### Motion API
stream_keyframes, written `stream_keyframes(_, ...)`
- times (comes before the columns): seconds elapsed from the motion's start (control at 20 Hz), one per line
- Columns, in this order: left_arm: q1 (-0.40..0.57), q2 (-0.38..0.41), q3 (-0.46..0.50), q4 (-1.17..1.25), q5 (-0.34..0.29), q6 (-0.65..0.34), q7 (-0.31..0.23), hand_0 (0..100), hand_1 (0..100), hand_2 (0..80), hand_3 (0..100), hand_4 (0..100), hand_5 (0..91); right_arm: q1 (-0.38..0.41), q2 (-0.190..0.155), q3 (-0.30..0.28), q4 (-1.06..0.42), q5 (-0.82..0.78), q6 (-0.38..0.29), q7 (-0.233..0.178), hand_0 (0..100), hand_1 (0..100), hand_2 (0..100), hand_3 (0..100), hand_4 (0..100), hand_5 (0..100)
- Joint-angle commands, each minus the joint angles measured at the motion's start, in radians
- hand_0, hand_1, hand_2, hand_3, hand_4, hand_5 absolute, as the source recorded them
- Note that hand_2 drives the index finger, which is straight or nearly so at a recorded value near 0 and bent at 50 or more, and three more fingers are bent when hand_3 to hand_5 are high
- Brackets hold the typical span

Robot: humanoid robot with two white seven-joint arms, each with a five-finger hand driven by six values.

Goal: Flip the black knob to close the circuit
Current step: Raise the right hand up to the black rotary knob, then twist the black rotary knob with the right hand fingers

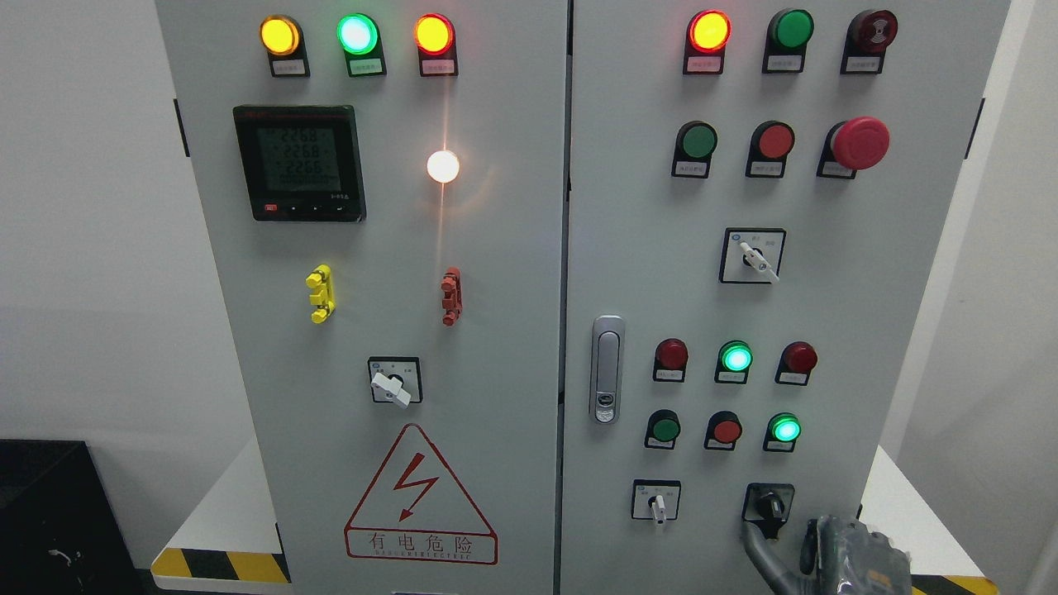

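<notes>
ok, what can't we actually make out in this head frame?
- Right robot hand: cut off by the bottom edge in the head view; finger pose unreadable.
- Black knob: a grey finger rises to its lower edge; contact unclear.
- Left arm: out of frame.
- Button label plates: print too small.
- Meter display: digits faint and blurred.
- White lamp: glare washes it out.

Right robot hand [826, 549] reaches up at the cabinet's [496, 248] lower right, one finger [756, 545] touching the black knob [771, 504]
</notes>
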Motion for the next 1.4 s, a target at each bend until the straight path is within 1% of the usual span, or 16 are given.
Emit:
stream_keyframes(0.0, 0.023, 0.0, 0.0, -0.031, 0.001, 0.001, -0.001, 12, 56, 0.0, 0, 0, 0.0, -0.009, -0.009, -0.034, 0.026, 0.008, -0.003, -0.01, 0, 1, 87, 99, 87, 93)
stream_keyframes(0.15, 0.023, 0.0, 0.0, -0.031, 0.001, 0.001, -0.001, 12, 56, 0.0, 0, 0, 0.0, -0.007, -0.019, -0.037, 0.035, 0.008, -0.004, -0.014, 0, 1, 87, 99, 87, 93)
stream_keyframes(0.65, 0.023, 0.0, 0.0, -0.031, 0.001, 0.001, -0.001, 12, 56, 0.0, 0, 0, 0.0, -0.008, -0.02, -0.072, 0.034, 0.006, -0.012, -0.017, 0, 2, 86, 99, 87, 92)
stream_keyframes(0.9, 0.023, 0.0, 0.0, -0.031, 0.001, 0.001, -0.001, 12, 56, 0.0, 0, 0, 0.0, -0.009, -0.028, -0.075, 0.031, 0.003, -0.012, -0.019, 0, 2, 86, 98, 86, 92)
stream_keyframes(1.35, 0.023, 0.0, 0.0, -0.031, 0.001, 0.001, -0.001, 12, 56, 0.0, 0, 0, 0.0, -0.016, -0.029, -0.077, 0.021, -0.014, -0.014, -0.02, 0, 2, 86, 98, 85, 92)
